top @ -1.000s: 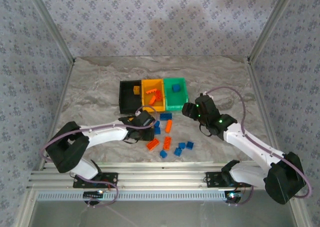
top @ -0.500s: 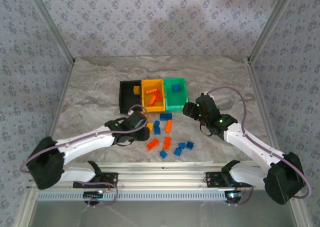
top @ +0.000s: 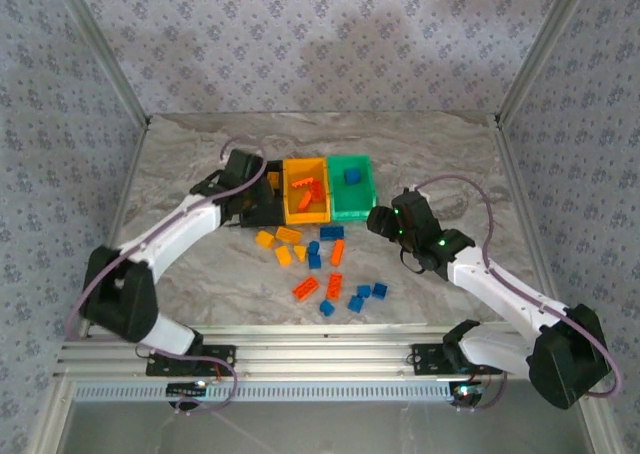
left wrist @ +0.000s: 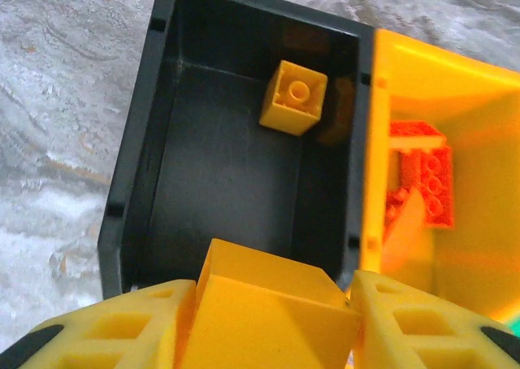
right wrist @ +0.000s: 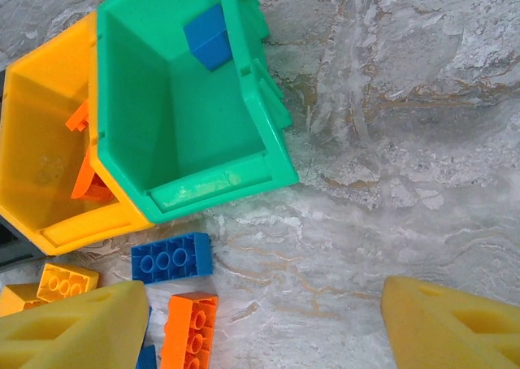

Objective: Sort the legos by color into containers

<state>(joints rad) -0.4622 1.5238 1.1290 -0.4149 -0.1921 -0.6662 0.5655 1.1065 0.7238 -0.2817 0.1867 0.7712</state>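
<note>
My left gripper (left wrist: pixel 272 320) is shut on a yellow-orange lego (left wrist: pixel 268 304) and hangs over the near edge of the black container (left wrist: pixel 130 141), which holds one yellow lego (left wrist: pixel 294 97). In the top view the left gripper (top: pixel 250 189) covers much of that bin. The yellow-orange container (top: pixel 307 217) holds orange-red legos (top: pixel 308 189). The green container (top: pixel 352 212) holds one blue lego (top: pixel 352 176). My right gripper (right wrist: pixel 268 328) stands open over bare table by the green bin's near right corner, with nothing between its fingers.
Loose legos lie in front of the bins: yellow ones (top: pixel 284 244), a blue one (right wrist: pixel 171 258), orange ones (right wrist: pixel 188 328) (top: pixel 306 288), and a blue cluster (top: pixel 365 294). Frame posts and patterned walls bound the table left, right and back.
The left arm has swung from the loose pile up and left to the black bin, its jaws closing on a yellow-orange lego. The right arm has not moved.
</note>
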